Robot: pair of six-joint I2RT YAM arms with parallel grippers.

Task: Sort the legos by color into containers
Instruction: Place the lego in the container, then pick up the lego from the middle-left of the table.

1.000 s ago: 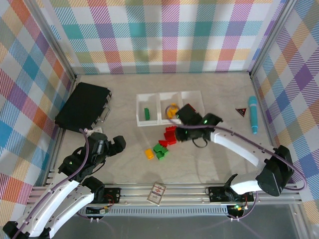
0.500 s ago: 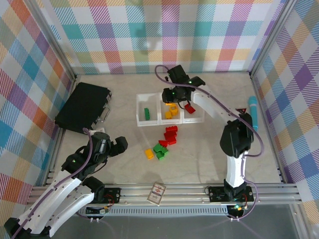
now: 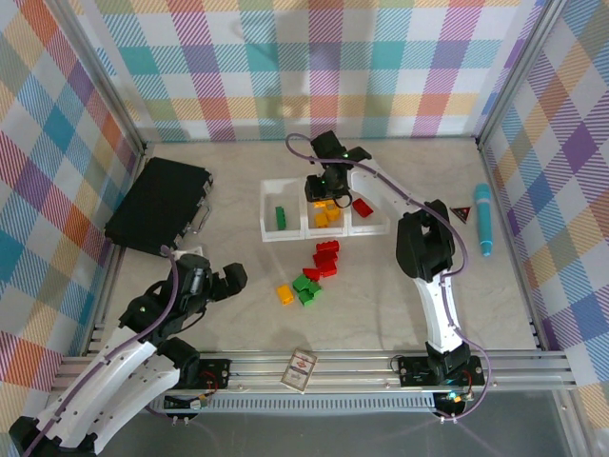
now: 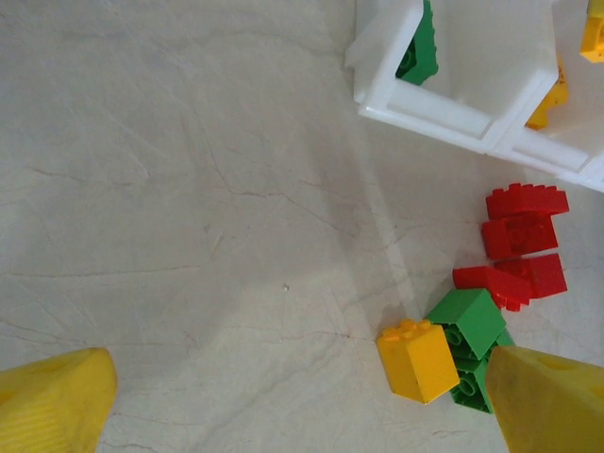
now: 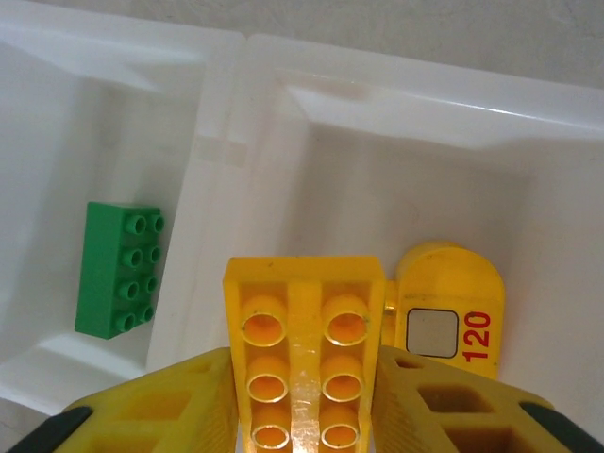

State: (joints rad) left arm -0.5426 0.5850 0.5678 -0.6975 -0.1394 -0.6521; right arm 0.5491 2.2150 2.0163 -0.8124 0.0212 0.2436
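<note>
Three joined white containers (image 3: 265, 211) stand mid-table. The left one holds a green lego (image 3: 281, 217), the middle one yellow pieces (image 3: 326, 217), the right one a red lego (image 3: 363, 207). My right gripper (image 3: 322, 190) hangs over the middle container, opening around a yellow lego (image 5: 304, 321) that sits between its fingers, hollow underside toward the camera. Below it lie a rounded yellow piece marked 120 (image 5: 448, 307) and, one container to the left, the green lego (image 5: 119, 269). Loose red (image 3: 325, 257), green (image 3: 306, 288) and orange-yellow (image 3: 284, 294) legos lie in front. My left gripper (image 3: 228, 278) is open, just left of them.
A flat black box (image 3: 159, 204) lies at the back left. A teal pen-like tool (image 3: 484, 219) and a small dark triangle card (image 3: 461, 212) sit at the right. A red-and-white card (image 3: 300, 369) rests on the front rail. Bare table lies left of the yellow brick (image 4: 418, 360).
My right arm swung from the loose pile back to the containers, carrying the yellow lego, and now sits over the middle one. The left arm has barely shifted.
</note>
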